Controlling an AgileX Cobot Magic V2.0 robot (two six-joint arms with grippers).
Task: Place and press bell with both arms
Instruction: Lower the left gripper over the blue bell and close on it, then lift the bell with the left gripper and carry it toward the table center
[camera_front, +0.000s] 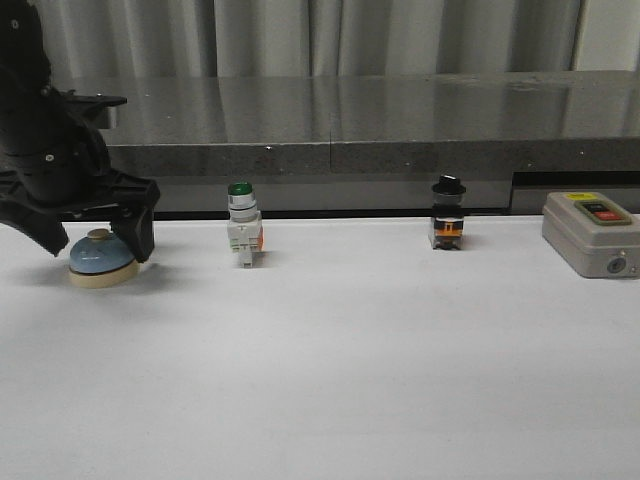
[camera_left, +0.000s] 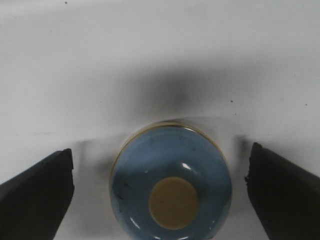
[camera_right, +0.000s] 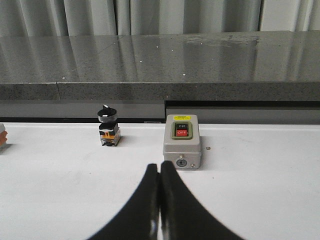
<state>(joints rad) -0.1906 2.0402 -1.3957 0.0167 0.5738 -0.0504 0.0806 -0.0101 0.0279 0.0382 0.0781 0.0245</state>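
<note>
The light-blue bell (camera_front: 101, 259) with a cream base and cream button stands on the white table at the far left. My left gripper (camera_front: 97, 232) hangs over it, open, one black finger on each side of the dome and apart from it. In the left wrist view the bell (camera_left: 170, 180) lies between the two fingers (camera_left: 37, 192) with gaps on both sides. My right gripper (camera_right: 160, 167) is shut and empty, well above the table and pointing at the grey box; it does not show in the front view.
A green-capped white pushbutton (camera_front: 243, 225) stands right of the bell. A black-knobbed switch (camera_front: 447, 213) stands further right, also in the right wrist view (camera_right: 108, 127). A grey on/off box (camera_front: 590, 233) sits at the far right (camera_right: 182, 141). A dark stone ledge (camera_front: 380, 125) runs behind.
</note>
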